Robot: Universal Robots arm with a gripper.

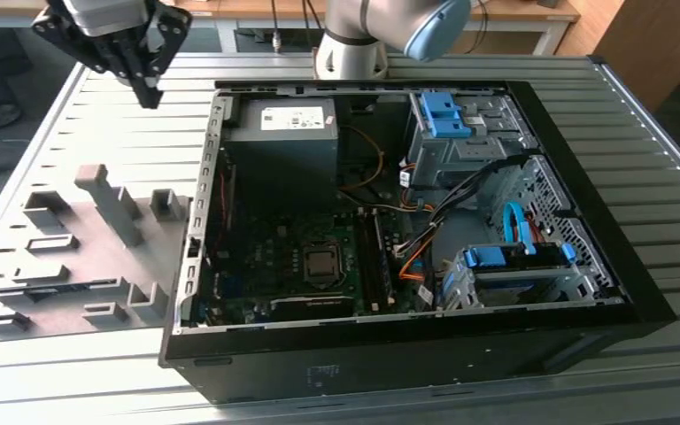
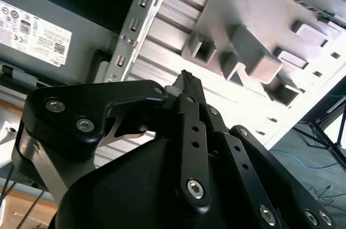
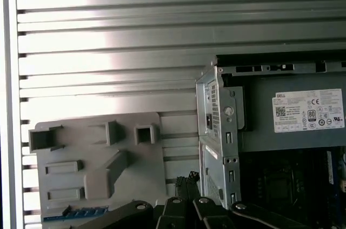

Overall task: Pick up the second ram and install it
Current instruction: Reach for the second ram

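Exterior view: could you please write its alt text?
A shut black gripper hangs over a ribbed metal table that holds an open black computer case and, at the exterior view's left, a grey plastic fixture plate.

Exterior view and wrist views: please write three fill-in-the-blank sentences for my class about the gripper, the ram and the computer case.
1. The gripper hangs over the ribbed table holding ____.
2. In the first wrist view, the second ram rests on the ____ fixture.
3. In the exterior view, that fixture lies to the view's ____ of the computer case.
Missing words: nothing; grey; left.
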